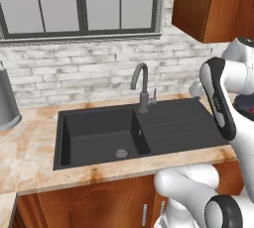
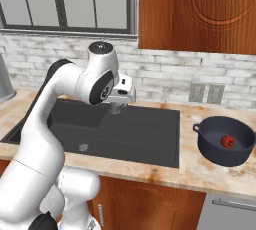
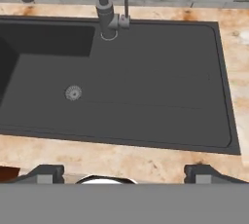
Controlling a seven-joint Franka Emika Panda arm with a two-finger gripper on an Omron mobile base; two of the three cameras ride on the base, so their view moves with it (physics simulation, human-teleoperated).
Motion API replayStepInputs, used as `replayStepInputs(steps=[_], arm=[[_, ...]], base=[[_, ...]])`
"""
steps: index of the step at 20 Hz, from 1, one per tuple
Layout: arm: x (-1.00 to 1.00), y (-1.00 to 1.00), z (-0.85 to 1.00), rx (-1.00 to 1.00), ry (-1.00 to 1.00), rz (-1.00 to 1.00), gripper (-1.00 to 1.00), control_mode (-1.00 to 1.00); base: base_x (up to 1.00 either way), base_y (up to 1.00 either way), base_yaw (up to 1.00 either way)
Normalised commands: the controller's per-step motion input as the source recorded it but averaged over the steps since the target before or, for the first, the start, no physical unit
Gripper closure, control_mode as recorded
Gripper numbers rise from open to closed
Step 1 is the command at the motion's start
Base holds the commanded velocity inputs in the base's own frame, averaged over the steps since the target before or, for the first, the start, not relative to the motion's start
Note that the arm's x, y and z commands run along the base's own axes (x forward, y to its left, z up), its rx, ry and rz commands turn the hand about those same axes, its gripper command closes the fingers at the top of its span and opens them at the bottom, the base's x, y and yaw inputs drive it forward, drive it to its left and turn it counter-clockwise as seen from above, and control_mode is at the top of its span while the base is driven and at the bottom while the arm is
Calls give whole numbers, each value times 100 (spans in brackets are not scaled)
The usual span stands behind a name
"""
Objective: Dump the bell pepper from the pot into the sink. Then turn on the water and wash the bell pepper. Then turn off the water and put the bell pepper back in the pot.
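The red bell pepper (image 2: 228, 141) lies inside the dark round pot (image 2: 216, 153), which stands upright on the counter to the right of the sink (image 2: 140, 124). My gripper (image 3: 124, 173) is open, its fingertips (image 3: 46, 172) wide apart with nothing between them. It hangs above the sink's front edge and looks down on the shallow section. The basin drain (image 3: 73, 92) and the black sink (image 1: 168, 123) look dry. No water runs from the grey gooseneck faucet (image 1: 141, 81). In the right base view my hand is in front of the faucet, well left of the pot.
A tall grey metal container (image 1: 6, 103) stands on the counter far left. The faucet's small side lever (image 3: 125, 9) is to the right of its stem (image 3: 104, 4). A wooden wall cabinet (image 2: 200, 11) hangs above the pot. Two wall outlets (image 2: 206, 93) are behind the pot.
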Motion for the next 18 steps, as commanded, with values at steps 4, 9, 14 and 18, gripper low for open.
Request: replayStepInputs(steps=[4,9,14,18], arm=[[0,-91,0,0,-2,0,-100,-100],[0,-90,0,0,0,0,-100,-100],[2,-84,-4,0,0,0,-100,-100],[37,-68,-16,0,0,-3,-100,-100]], base=[[0,0,0],[0,0,0],[0,0,0],[0,0,0]])
